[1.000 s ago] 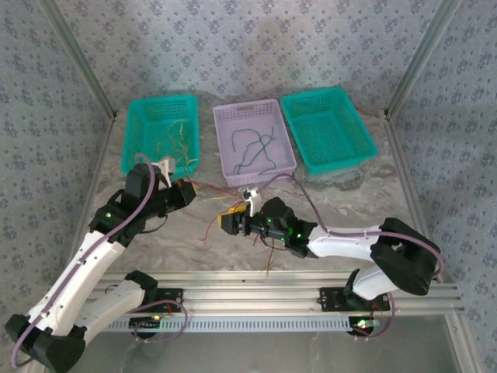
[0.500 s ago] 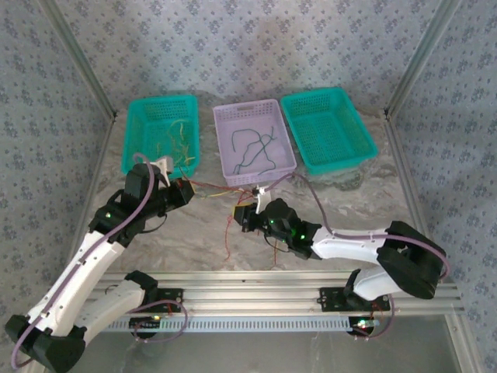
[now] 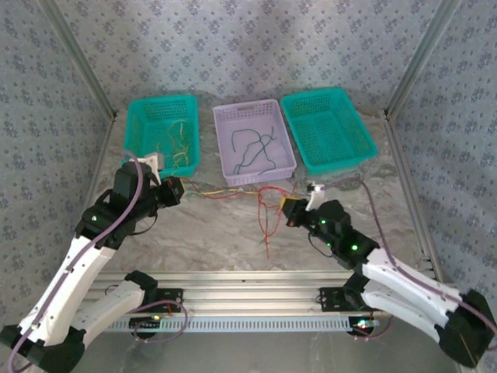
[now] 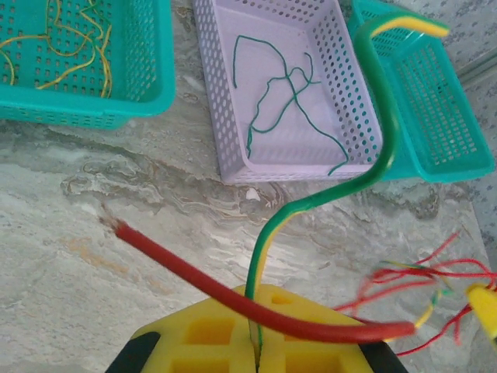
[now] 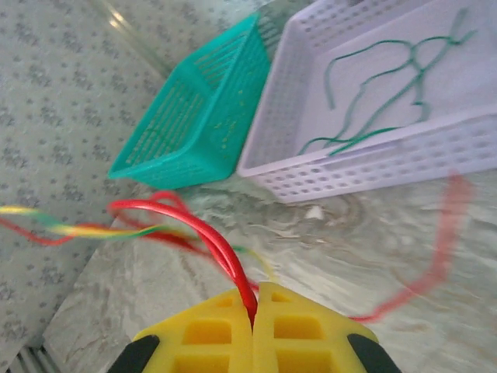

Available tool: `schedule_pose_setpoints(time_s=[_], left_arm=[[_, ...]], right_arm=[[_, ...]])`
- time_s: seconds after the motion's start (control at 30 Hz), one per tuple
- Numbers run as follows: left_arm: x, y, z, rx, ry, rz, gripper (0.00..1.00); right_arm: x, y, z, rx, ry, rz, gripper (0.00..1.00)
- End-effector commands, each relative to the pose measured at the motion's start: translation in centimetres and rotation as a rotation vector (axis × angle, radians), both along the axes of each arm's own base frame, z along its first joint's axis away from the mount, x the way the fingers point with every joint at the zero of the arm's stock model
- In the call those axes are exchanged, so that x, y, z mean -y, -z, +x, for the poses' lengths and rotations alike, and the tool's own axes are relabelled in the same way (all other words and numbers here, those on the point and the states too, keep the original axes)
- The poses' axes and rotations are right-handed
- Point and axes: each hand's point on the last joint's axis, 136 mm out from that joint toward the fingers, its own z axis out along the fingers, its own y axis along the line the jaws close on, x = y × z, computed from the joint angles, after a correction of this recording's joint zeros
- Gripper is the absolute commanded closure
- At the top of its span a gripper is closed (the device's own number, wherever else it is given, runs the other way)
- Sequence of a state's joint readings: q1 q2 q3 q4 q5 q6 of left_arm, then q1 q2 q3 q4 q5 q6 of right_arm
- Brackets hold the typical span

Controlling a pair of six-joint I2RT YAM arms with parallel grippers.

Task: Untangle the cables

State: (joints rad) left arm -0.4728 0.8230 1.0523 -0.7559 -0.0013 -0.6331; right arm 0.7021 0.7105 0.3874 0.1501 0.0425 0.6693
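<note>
Table (image 3: 203, 233) holds teal basket (image 3: 160, 100), lilac basket (image 3: 261, 176), second teal basket (image 3: 342, 164).

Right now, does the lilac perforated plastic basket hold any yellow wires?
No, the thin wires lying in the lilac basket are all dark green.

There are three perforated plastic baskets: two teal perforated plastic baskets, one left (image 3: 161, 100) and one right (image 3: 342, 162), and one lilac perforated plastic basket (image 3: 219, 144). There are two white-and-black robot arms (image 3: 81, 256) (image 3: 404, 284). I count several green-and-yellow striped wires (image 4: 387, 116). The thin dark green wires (image 4: 293, 78) seem to be two. The thin red wires (image 4: 194, 273) and thin yellow wires (image 4: 103, 62) are too tangled to count.
</note>
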Motion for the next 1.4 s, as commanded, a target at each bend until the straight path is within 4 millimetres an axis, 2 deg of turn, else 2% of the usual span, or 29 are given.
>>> schedule_pose_setpoints(time_s=[0.0, 0.17, 0.33, 0.5, 0.67, 0.83, 0.93, 1.03, 1.17, 1.37], left_arm=[[-2.3, 0.2, -0.1, -0.006, -0.047, 0.122, 1.00], [-4.0, 0.0, -0.1, -0.004, -0.073, 0.210, 1.00], [-5.0, -0.1, -0.3, -0.006, -0.082, 0.262, 1.00], [-6.8, -0.1, -0.6, -0.006, -0.112, 0.338, 1.00], [-7.3, 0.2, -0.6, -0.013, -0.114, 0.357, 1.00], [-5.6, 0.8, -0.5, -0.028, -0.063, 0.270, 1.00], [-5.9, 0.9, -0.6, -0.028, -0.077, 0.276, 1.00], [-8.1, -0.5, -0.6, 0.024, -0.156, 0.351, 1.00], [-10.8, -2.7, -0.7, 0.046, -0.248, 0.416, 1.00], [-11.6, -9.1, -1.6, 0.216, -0.315, 0.346, 1.00]], right_arm=[[4.9, 4.2, -0.5, -0.150, 0.130, -0.125, 1.00], [10.0, 3.8, -0.9, -0.210, 0.288, -0.149, 1.00], [13.0, 3.1, -1.0, -0.259, 0.374, -0.151, 1.00], [16.1, 1.0, -0.9, -0.248, 0.467, -0.195, 1.00], [17.8, 0.1, -0.5, -0.278, 0.521, -0.136, 1.00], [15.8, -0.6, 0.8, -0.248, 0.416, -0.060, 1.00], [16.3, -1.2, 0.1, -0.239, 0.436, -0.097, 1.00], [17.9, -2.3, -0.5, -0.192, 0.519, -0.136, 1.00], [18.3, -1.3, -0.6, -0.230, 0.539, -0.151, 1.00], [19.4, 0.7, -0.6, -0.295, 0.602, -0.144, 1.00]])
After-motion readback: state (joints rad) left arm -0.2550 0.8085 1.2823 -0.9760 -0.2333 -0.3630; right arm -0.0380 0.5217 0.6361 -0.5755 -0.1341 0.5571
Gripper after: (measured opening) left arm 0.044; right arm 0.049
